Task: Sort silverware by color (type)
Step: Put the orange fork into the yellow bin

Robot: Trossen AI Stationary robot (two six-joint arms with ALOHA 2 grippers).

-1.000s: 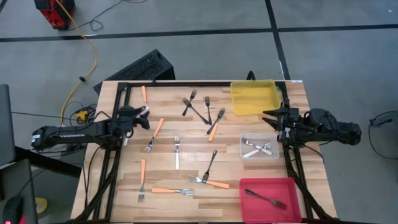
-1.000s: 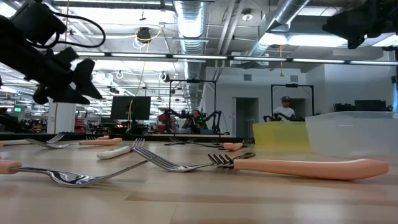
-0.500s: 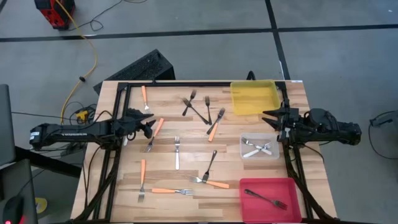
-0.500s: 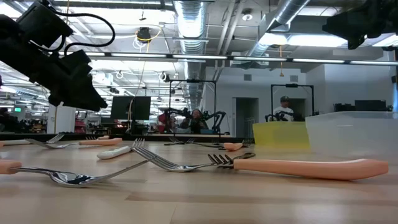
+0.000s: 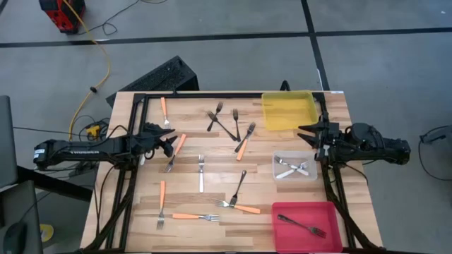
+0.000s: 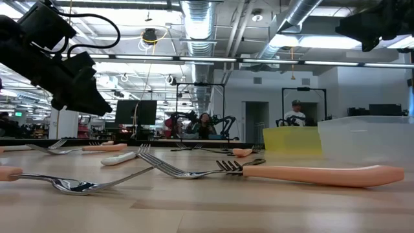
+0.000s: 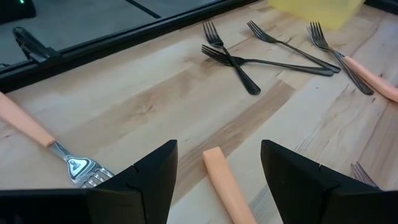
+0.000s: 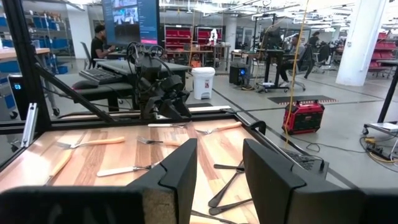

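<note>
Several slim forks lie flat on the wooden table. My left gripper [image 5: 168, 143] [image 7: 219, 149] is open and hangs above the table [image 6: 87, 90]. Its fingers are well above and short of the handle end of an orange-handled fork [image 5: 176, 149] [image 7: 225, 183] without touching it. Other orange-handled forks [image 5: 244, 144] [image 5: 194, 216], dark forks [image 5: 229, 125] [image 7: 249, 59] and a pale fork [image 5: 201, 173] lie about. My right gripper [image 5: 307, 134] [image 8: 219, 146] waits open by the right edge.
Along the right side stand a yellow bin [image 5: 288, 110], a clear bin [image 5: 311, 175] holding pale forks [image 5: 293, 168], and a red bin [image 5: 281, 227] holding a dark fork [image 5: 302, 226]. A black frame [image 5: 205, 94] runs along the far edge. People sit beyond the table.
My left gripper has moved toward the table's near edge and a little right, and has come down toward the orange-handled fork's handle end. It has then kept still for the last half second. No fork has moved.
</note>
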